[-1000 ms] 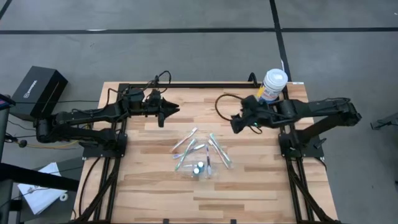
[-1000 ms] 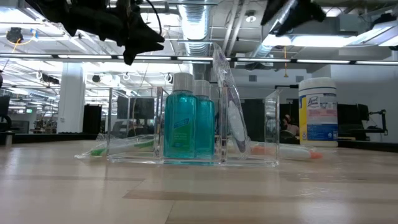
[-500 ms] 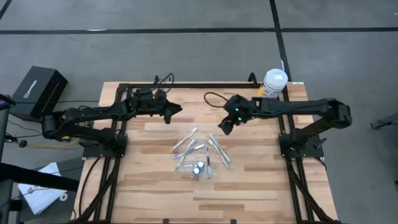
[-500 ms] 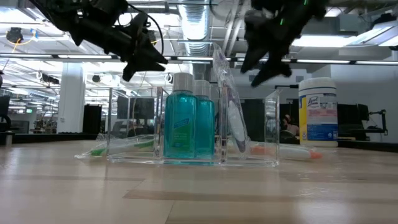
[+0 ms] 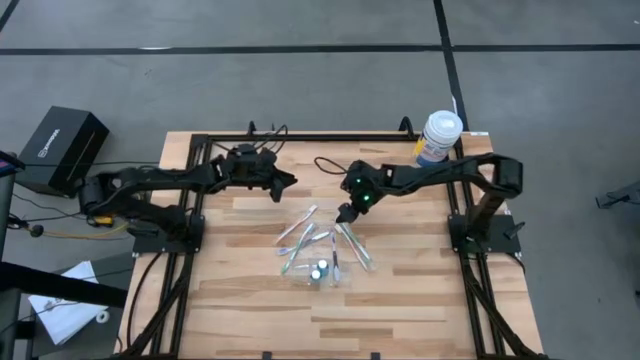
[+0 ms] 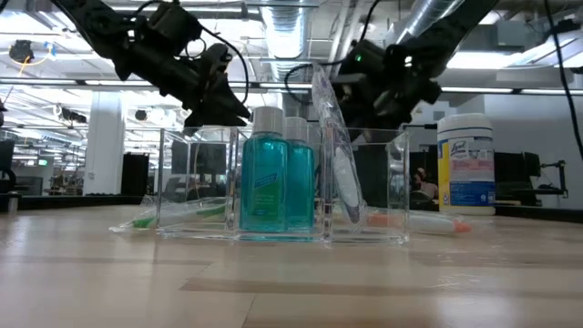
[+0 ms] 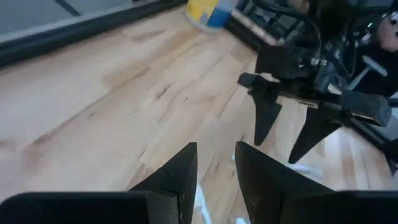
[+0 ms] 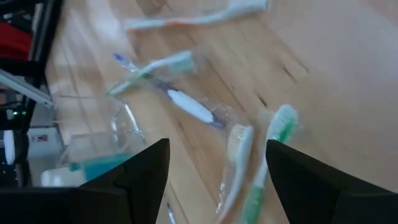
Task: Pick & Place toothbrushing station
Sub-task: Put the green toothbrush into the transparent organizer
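Right gripper (image 5: 345, 212) partly open, empty, low over scattered toothbrushes (image 5: 352, 243) mid-worktop (image 5: 400, 290). Left gripper (image 5: 290, 181) narrowly parted, empty, hovering apart. Clear container (image 5: 322, 271) with teal tubes (image 6: 265, 187) just beside the brushes.

You see the pale wooden tabletop (image 5: 400, 290) evenly lit from overhead, shadows faint. In the low view, bright ceiling strip lights (image 6: 510, 59) glare. In the right wrist view, the pale thin toothbrushes (image 8: 249, 162) are smeared by blur.
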Motion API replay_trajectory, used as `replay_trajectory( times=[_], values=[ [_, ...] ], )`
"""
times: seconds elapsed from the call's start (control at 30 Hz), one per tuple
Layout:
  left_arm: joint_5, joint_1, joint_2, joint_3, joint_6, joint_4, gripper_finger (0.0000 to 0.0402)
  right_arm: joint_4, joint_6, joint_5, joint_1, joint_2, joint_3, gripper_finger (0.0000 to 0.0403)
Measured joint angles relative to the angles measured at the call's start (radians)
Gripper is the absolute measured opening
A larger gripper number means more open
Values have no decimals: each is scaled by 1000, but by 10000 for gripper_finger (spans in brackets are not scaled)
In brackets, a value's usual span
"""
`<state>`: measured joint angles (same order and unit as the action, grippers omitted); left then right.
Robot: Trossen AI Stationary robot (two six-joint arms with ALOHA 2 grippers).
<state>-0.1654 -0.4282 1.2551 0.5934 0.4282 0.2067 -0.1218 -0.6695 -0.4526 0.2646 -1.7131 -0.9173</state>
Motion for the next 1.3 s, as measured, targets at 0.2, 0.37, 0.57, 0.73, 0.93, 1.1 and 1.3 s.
replay_trajectory(
  times=[0.2,0.37,0.57,0.73,0.93,1.1,1.3],
  values=[
    [-4,0,42,0,-10,12,104,-2,-39,-3,1,-41,-3,255],
    [-32,-12,59,0,-33,11,104,0,-48,4,16,-38,-6,255],
    [-50,-34,63,0,-50,11,104,-7,-57,8,36,-38,-6,255],
    [-53,-45,63,0,-57,12,104,-10,-57,9,43,-38,-6,255],
    [-69,-50,63,0,-65,11,104,-19,-79,15,32,-79,-5,230],
    [-70,-50,63,0,-74,11,104,24,-98,9,3,-119,-6,198],
    [-69,-50,63,0,-74,11,104,37,-121,36,-1,-127,-6,144]
  ],
)
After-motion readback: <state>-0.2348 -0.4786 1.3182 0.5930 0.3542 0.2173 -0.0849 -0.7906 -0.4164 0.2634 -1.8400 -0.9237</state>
